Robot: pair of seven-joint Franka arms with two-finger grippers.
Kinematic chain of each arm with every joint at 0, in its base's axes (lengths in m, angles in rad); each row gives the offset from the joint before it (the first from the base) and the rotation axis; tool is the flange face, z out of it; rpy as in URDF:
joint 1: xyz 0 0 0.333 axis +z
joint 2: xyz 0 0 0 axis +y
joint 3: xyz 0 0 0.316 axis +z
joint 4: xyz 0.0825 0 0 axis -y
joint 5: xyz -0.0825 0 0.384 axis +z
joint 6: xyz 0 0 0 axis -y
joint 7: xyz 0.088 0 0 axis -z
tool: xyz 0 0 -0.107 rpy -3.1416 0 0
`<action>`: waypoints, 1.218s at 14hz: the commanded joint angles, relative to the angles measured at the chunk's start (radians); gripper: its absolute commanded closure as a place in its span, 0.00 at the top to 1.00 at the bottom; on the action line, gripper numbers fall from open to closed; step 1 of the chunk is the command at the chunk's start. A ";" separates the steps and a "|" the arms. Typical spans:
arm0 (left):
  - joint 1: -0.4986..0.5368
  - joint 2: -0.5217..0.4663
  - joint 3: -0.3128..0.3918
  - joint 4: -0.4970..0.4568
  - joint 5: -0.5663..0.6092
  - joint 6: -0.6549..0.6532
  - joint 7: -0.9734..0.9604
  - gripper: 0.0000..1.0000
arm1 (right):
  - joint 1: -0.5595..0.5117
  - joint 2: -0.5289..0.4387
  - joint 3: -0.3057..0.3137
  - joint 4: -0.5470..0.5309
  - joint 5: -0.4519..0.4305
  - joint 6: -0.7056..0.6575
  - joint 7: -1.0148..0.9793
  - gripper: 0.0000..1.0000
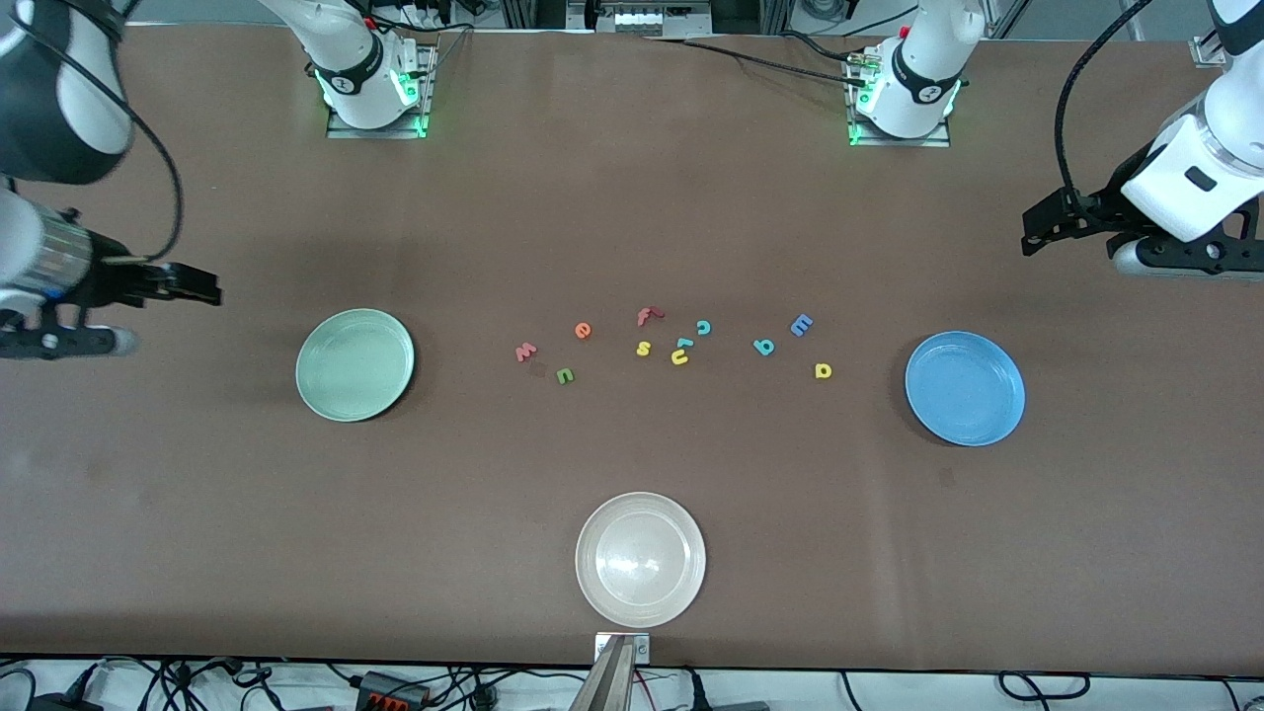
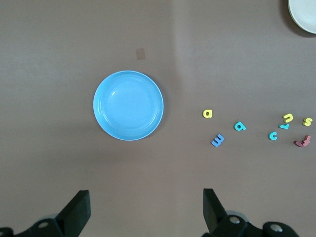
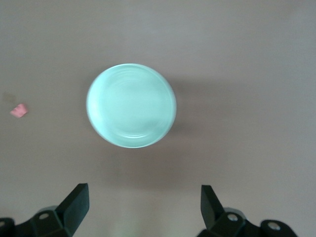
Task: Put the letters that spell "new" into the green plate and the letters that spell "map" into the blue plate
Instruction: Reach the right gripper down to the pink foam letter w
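We hold both claws open and empty, left claw (image 1: 1032, 232) near the blue plate (image 1: 965, 388), right claw (image 1: 202, 286) near the green plate (image 1: 355, 364), all the letters mid-bench between the plates, the pinkish-red w (image 1: 525, 352) closest to the right claw.

My black fingers (image 2: 76, 212) look like matt plastic; under me the brown table (image 1: 632, 197) is dull and smooth, the blue plate (image 2: 128, 105) and white plate (image 1: 640, 559) glossy, the green plate (image 3: 131, 105) faintly ridged

letters (image 1: 681, 346): on table, between the two plates
left gripper (image 2: 145, 207): above table, near blue plate (image 2: 128, 105)
right gripper (image 3: 143, 207): near green plate (image 3: 131, 105)
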State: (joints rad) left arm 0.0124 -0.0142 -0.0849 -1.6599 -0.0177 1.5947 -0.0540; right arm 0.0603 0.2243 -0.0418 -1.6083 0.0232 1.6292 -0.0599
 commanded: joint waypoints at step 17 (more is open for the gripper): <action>-0.002 0.011 -0.001 0.035 -0.002 -0.032 0.016 1.00 | 0.437 0.351 -0.006 0.005 0.073 0.300 0.911 1.00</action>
State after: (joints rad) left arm 0.0124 -0.0142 -0.0857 -1.6559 -0.0177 1.5896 -0.0539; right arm 0.4692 0.5528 -0.0384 -1.6114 0.0798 1.9077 0.7292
